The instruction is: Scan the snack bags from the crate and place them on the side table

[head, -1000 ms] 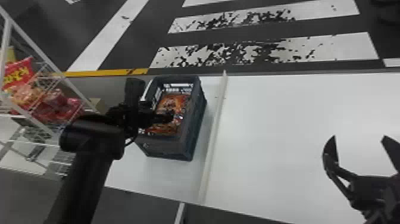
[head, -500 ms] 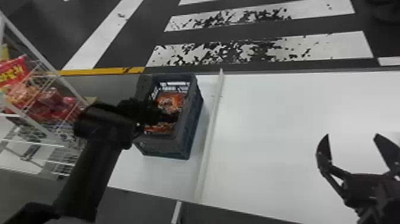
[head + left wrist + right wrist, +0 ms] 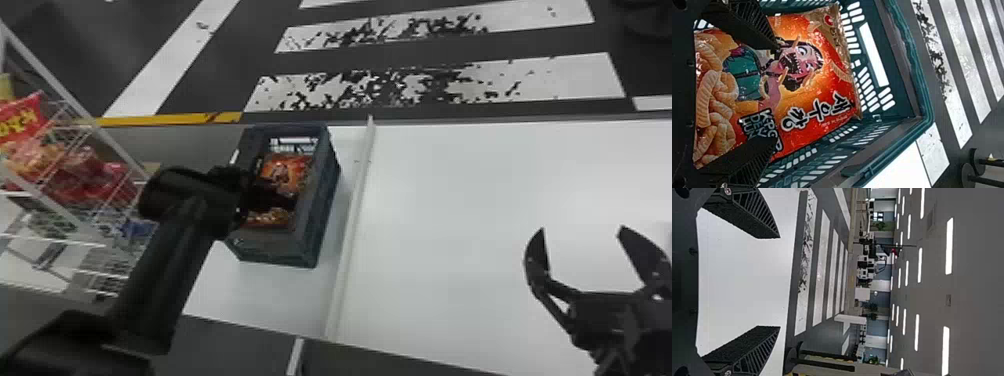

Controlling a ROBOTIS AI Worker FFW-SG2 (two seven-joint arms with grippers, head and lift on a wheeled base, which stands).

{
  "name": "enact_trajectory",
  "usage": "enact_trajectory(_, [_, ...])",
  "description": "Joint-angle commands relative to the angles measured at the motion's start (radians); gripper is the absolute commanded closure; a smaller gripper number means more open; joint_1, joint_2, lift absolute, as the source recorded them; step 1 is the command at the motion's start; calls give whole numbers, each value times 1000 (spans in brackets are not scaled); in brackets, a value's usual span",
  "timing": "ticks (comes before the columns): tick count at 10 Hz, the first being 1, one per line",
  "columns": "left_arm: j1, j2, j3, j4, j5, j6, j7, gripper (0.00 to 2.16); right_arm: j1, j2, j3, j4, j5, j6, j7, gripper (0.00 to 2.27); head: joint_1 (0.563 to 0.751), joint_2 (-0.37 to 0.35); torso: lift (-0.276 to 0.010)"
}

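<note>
On my feed now, the left arm (image 3: 165, 265) is coming up all black, a smooth, thick tube running into a fat, rounded drum of a joint (image 3: 167, 192), with the dark, knobbly left gripper (image 3: 272, 197) beyond it. Over on the right gripper (image 3: 582, 231), I've got black again, slim angular link bars (image 3: 555, 295) behind tapering, pointed fingers (image 3: 756, 207), their sides cut in slanted ribs, inner faces (image 3: 740, 342) rough and grainy, and silvery screws (image 3: 727, 191) by the roots.
</note>
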Motion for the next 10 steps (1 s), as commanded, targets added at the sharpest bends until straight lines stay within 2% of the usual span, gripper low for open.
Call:
enact_trajectory(1, [-41,-8,-21,72,-3,0,-45,157,-3,0,1,3,-2,6,4,49,695,295,-50])
enact_trajectory(2, [-51,-13,-28,100,-13,0,-72,363,-5,-1,1,8,-5,6,4,49,695,291,-50])
enact_trajectory(4, [-54,-20,-34,115,-25,0,-80,1342,-11,-1,1,17,-10,6,5,49,695,286,-50])
enact_trajectory(5, [-53,-16,-25,101,-23,0,-100,1440,-14,0,2,22,-10,6,5,49,695,286,-50])
enact_trajectory(6, [-25,-14,24,63,6,18,-51,2132,-15,0,4,25,-10,6,5,49,695,284,-50])
enact_trajectory(7, [4,-8,53,17,27,21,-49,2132,-15,0,4,28,-11,6,5,49,695,289,-50])
enact_trajectory(8, [25,9,81,-21,63,28,-55,2132,-19,0,2,29,-11,6,4,49,695,293,-50])
enact_trajectory(9, [47,13,131,-55,86,43,-75,2132,-22,0,4,31,-11,6,5,49,695,304,-50])
enact_trajectory(10, [56,23,162,-68,132,46,-94,2132,-23,0,7,31,-11,9,5,49,695,309,-50])
